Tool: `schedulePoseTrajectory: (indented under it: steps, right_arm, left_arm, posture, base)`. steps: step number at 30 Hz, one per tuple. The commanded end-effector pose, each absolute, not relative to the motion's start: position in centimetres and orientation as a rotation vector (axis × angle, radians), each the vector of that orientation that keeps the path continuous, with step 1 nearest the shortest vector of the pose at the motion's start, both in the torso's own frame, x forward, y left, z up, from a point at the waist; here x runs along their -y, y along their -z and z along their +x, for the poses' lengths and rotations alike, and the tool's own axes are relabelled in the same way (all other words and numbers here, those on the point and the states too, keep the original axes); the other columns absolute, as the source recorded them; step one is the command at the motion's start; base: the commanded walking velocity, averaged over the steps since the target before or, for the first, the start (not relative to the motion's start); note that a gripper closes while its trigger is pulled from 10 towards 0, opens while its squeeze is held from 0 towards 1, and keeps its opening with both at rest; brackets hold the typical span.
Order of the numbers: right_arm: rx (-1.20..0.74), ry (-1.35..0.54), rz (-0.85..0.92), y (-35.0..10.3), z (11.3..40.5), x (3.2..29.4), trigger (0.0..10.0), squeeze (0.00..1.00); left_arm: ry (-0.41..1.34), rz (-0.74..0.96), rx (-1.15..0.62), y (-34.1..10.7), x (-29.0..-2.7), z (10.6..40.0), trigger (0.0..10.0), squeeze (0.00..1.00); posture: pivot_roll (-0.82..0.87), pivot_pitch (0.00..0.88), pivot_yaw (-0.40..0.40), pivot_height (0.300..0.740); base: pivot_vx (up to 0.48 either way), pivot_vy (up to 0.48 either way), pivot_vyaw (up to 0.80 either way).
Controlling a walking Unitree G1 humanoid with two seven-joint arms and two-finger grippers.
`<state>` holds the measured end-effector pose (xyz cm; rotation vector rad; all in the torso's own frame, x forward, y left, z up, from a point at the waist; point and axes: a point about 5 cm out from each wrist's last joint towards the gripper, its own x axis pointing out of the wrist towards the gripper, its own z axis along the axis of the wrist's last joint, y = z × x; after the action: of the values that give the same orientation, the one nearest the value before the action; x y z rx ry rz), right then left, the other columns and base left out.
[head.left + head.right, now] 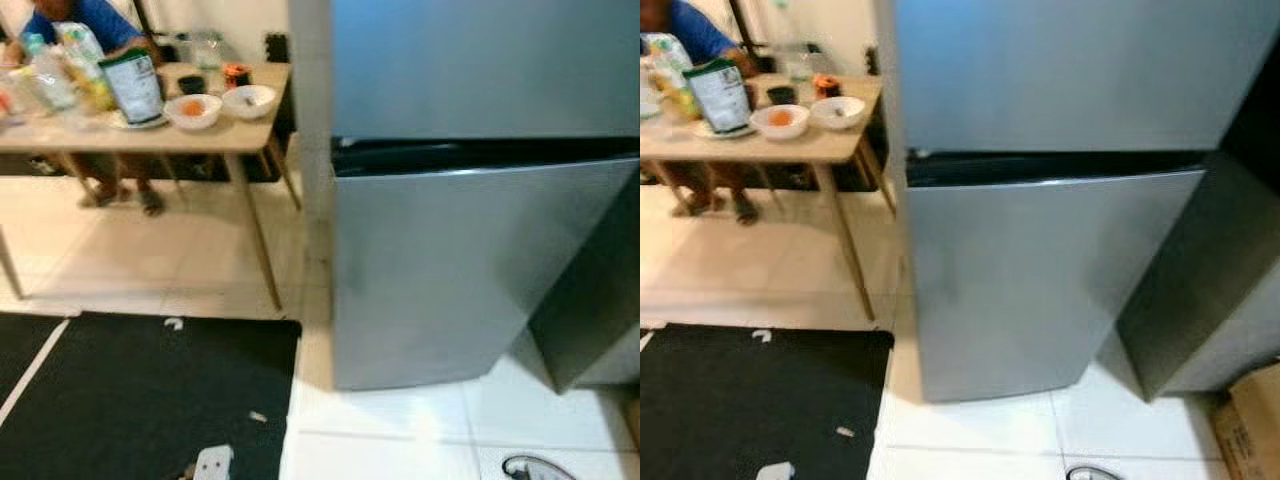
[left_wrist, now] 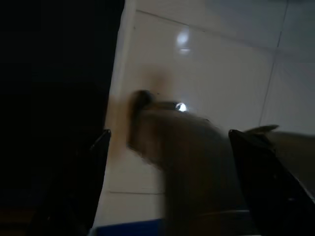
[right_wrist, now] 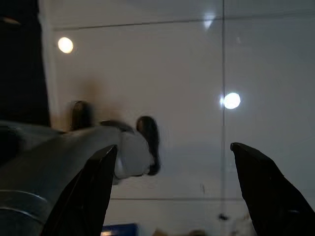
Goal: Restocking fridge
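The fridge [image 1: 470,200] stands straight ahead of me, a tall silver body with both doors shut and a dark seam running level across it between the upper and lower door; its long axis is upright, and the lower door's top edge along that seam looks to me like the place a pull would have to start. Beside the fridge on my left side is the desk [image 1: 150,135], its near corner close to the fridge's side wall, and on it sit the goods I take to be the restock: a green-labelled bag [image 1: 133,85], some bottles [image 1: 50,75], and two white bowls [image 1: 220,105]; a person in a blue shirt [image 1: 85,20] sits behind it. Before the desk lies a black mat [image 1: 140,390] on the floor, its edge near the fridge's front corner. Both my arms hang low, pointing at the pale floor tiles rather than at the fridge. My left end effector [image 2: 167,182] is spread wide with nothing between its fingers; my right end effector [image 3: 170,189] is spread the same, also empty. Judging by the layout, the desk's goods lie nearer my left arm.
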<state>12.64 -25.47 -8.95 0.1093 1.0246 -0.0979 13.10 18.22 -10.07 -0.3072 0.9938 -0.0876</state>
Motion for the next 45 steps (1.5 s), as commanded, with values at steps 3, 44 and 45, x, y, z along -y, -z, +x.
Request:
schedulePoseTrajectory:
  steps: [3,44,45]
  right_arm:
    - [-1.023,0.140,0.097,9.04,12.69,25.33,10.0,0.00]
    - [-1.021,0.116,0.078,9.14,12.86,24.77,10.0,0.00]
    - [-1.018,0.117,0.077,9.10,12.95,24.79,10.0,0.00]
  left_arm:
    - [0.093,-0.300,-1.006,10.15,-18.39,12.81,10.0,0.00]
    - [0.081,-0.309,-1.039,10.32,-18.55,12.42,10.0,0.00]
    - [0.083,-0.310,-1.037,10.30,-18.50,12.49,10.0,0.00]
  posture:
    - [-0.05,0.069,-0.025,0.740]
    - [-0.05,0.059,-0.026,0.740]
    - [-0.05,0.059,-0.026,0.740]
  base:
    - [0.000,0.000,0.00]
    - [0.141,-0.104,0.00]
    - [0.334,0.000,0.00]
